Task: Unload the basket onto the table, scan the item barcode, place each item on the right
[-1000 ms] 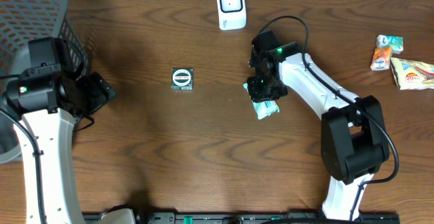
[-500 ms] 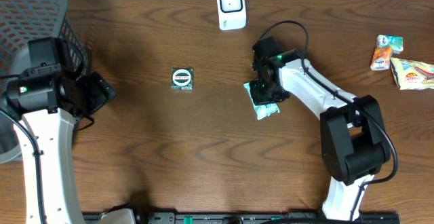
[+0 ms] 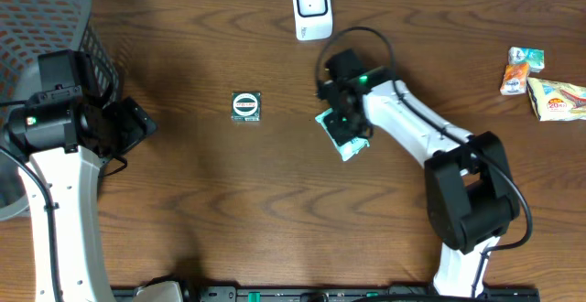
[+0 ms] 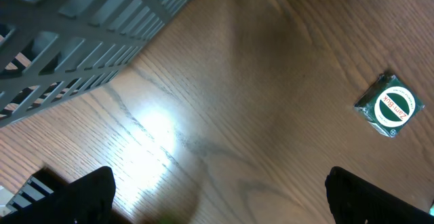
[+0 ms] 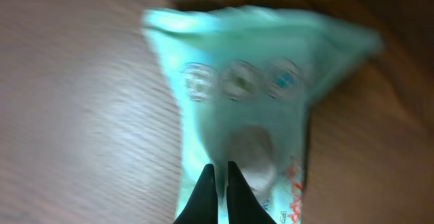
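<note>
Right end effector (image 5: 218, 172) pinches a mint-green packet (image 5: 247, 95) bearing three round emblems.

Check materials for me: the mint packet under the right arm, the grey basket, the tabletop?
Mint packet: likely thin plastic film, slightly glossy, with a flared, crimped-looking end; the view is blurred.
Grey basket: probably moulded plastic, matte, with a uniform slotted lattice.
Tabletop: dark wood or wood-look laminate, semi-gloss, showing grain lines and a bright glare patch.
</note>
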Motion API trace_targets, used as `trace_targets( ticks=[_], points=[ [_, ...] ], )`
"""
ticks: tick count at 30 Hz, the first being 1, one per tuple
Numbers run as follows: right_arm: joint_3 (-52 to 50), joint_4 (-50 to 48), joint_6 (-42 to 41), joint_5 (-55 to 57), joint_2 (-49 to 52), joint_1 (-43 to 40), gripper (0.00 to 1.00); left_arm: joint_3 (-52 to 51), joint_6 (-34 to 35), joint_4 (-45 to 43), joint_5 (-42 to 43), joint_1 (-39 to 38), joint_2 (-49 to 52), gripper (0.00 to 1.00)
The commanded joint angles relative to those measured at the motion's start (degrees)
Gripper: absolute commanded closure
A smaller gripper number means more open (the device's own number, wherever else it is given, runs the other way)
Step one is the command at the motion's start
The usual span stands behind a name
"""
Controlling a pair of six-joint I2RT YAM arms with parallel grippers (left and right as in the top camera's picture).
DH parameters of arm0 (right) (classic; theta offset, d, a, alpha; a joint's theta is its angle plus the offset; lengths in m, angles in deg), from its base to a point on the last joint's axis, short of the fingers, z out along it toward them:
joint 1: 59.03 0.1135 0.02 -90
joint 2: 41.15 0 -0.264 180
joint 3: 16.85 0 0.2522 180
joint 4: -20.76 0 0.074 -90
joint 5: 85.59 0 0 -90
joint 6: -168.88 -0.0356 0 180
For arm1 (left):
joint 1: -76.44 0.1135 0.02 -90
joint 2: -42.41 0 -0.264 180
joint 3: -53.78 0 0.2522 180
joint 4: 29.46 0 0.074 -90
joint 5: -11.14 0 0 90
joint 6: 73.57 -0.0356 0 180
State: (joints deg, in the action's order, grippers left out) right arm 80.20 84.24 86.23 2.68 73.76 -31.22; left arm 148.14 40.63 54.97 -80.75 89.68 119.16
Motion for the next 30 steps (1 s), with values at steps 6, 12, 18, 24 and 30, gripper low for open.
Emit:
trace_targets(
  ticks=[6,12,18,24,30],
  points=[
    [2.3,0.6,6.8,23.1,0.3,7.3,0.99,-0.1,0.3,0.3,-0.9,0.2,-0.2,0.02],
    [4.1,5.7,-9.2,20.6,-0.4,9.3,0.98,-0.1,0.3,0.3,-0.9,0.2,-0.2,0.02],
    [4.0,6.9,-28.2,1.4,-0.4,8.0,0.91,-0.1,0.3,0.3,-0.9,0.2,-0.2,0.03],
    [4.0,8.2,-36.0,-11.0,-0.4,8.7,0.92,-0.1,0.3,0.3,-0.9,0.2,-0.2,0.02],
    [3.3,10.6,-46.9,-4.8,-0.4,8.9,0.87,-0.1,0.3,0.3,-0.9,0.2,-0.2,0.02]
  ],
)
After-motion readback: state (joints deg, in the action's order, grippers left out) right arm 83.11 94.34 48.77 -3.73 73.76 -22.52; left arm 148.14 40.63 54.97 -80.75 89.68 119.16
